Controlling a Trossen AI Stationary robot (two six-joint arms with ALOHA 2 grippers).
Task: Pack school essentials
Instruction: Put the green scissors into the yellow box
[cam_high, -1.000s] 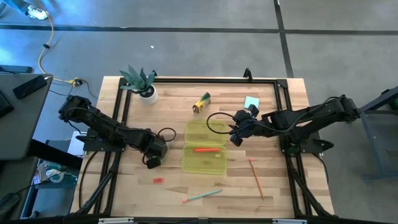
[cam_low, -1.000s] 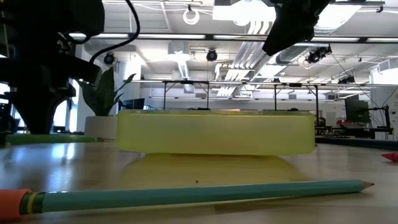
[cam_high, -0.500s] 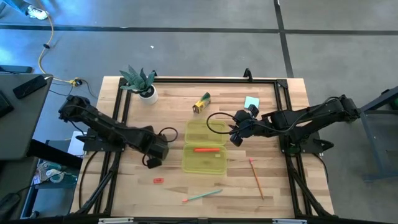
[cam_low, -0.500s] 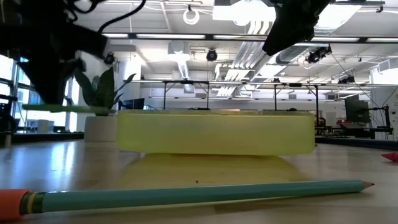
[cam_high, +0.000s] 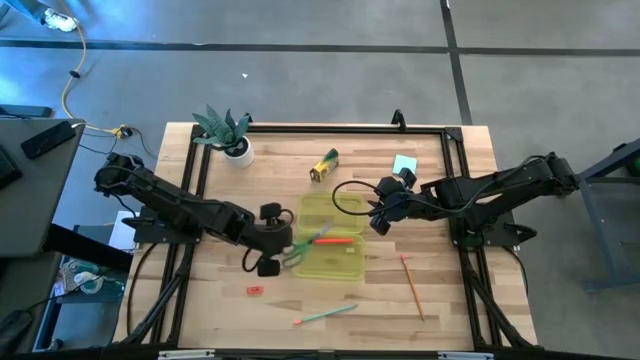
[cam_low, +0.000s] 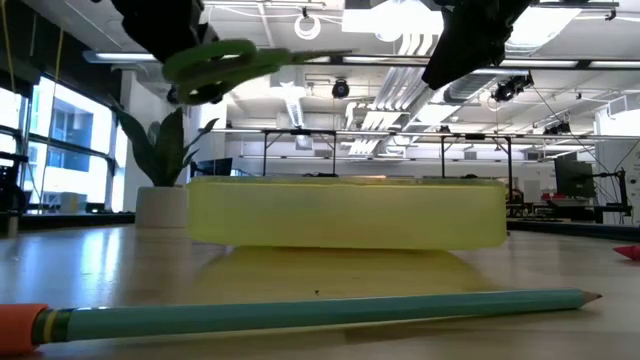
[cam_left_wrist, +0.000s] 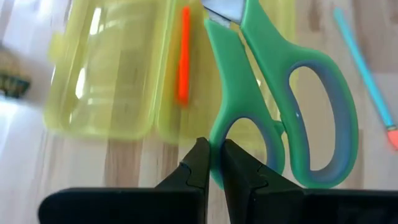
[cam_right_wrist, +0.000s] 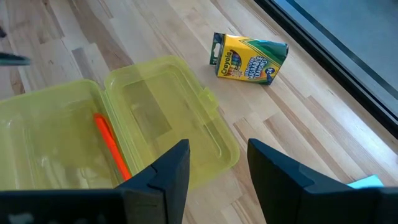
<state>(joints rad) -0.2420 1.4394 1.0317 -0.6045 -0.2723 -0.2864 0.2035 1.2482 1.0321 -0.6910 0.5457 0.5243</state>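
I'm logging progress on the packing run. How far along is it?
Done: only the orange pen lies inside the open yellow case.

In hand: the left gripper holds the green scissors raised at the case's edge.

Left: crayon box, teal notepad, pencil, teal pencil and red eraser lie on the table. The right gripper hovers open above the case.

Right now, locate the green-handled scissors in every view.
High view: scissors held by left end effector, at the yellow case's left edge.
Low view: scissors upper left, above case.
Left wrist view: scissors centre-right.
Right wrist view: absent.
Shared landmark: the case.
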